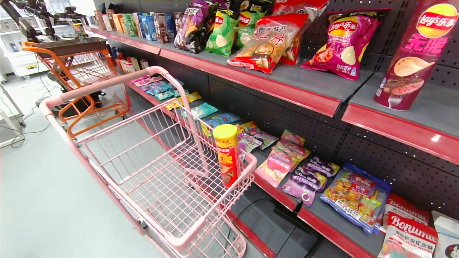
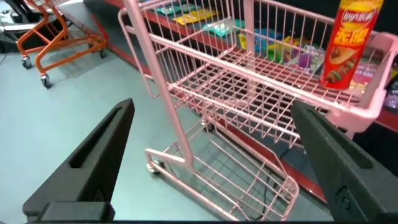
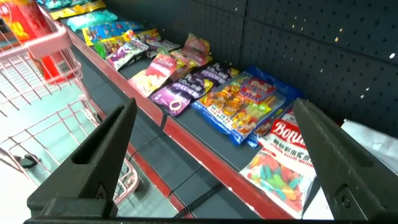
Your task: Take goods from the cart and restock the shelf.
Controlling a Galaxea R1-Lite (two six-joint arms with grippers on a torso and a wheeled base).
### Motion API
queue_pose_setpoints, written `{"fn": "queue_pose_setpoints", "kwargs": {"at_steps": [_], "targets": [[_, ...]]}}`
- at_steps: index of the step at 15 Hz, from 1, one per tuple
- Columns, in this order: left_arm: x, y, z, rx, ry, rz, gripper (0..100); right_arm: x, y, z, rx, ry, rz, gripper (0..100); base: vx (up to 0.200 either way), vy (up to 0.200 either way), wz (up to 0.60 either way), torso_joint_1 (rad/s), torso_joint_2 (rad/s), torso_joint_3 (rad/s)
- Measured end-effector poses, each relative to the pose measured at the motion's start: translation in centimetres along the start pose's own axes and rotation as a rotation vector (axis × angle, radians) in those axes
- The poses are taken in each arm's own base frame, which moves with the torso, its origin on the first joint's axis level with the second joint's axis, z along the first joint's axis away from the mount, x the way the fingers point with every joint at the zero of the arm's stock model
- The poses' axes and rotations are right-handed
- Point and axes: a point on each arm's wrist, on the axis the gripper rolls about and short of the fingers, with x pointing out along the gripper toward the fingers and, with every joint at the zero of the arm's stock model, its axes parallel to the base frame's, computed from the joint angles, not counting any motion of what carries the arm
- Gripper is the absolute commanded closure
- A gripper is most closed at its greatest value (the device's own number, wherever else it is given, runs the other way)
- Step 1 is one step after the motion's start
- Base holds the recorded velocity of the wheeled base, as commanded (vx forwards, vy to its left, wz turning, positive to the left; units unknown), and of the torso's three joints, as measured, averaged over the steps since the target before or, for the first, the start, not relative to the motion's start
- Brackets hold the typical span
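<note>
Chips can (image 1: 226, 157), red with a yellow lid, is standing upright in the pink cart (image 1: 107, 84), in the basket corner closest to the shelf, so its long axis is running vertically. In the head view it is sitting just under the middle of the scene.

Going from the left, an orange cart (image 1: 82, 68) is standing at about 10 o'clock from the can, well apart. The pink cart is taking the middle, with the can at about 3 o'clock from the centre of its basket. The shelf (image 1: 287, 77) is running along the right, and a tall purple can (image 1: 416, 53) is standing on its upper board at about 2 o'clock from the red one. On the lower board, candy bags (image 1: 355, 195) are lying at about 4 o'clock.

The left gripper (image 2: 211, 106) is hanging beside the cart with its fingers spread wide and is holding nothing. The can (image 2: 351, 40) is standing ahead of it, across the basket. The right gripper (image 3: 214, 102) is also spread wide and empty. It is pointing at the candy bags, while the can (image 3: 25, 18) is showing off to its side behind the cart rim.

I am judging that the left arm is facing the can more directly, so the grasp should be coming from the side, across the vertical axis, below the lid. Which arm is truly nearer I cannot tell.
</note>
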Motion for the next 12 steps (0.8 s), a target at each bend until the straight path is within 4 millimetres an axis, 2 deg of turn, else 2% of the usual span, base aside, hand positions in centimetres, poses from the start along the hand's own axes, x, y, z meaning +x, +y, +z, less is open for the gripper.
{"fn": "queue_pose_setpoints", "kwargs": {"at_steps": [3, 12], "targets": [[0.0, 0.0, 0.0, 0.0, 0.0, 0.0, 0, 0.0, 0.0, -0.02, 0.0, 0.001, 0.0, 0, 0.0, 0.0, 0.0, -0.035, 0.16, 0.123], [-0.01, -0.04, 0.04, 0.002, -0.002, -0.018, 0, 0.0, -0.01, -0.02, -0.001, 0.001, -0.004, 0, 0.0, 0.0, 0.0, 0.0, 0.01, 0.004]]}}
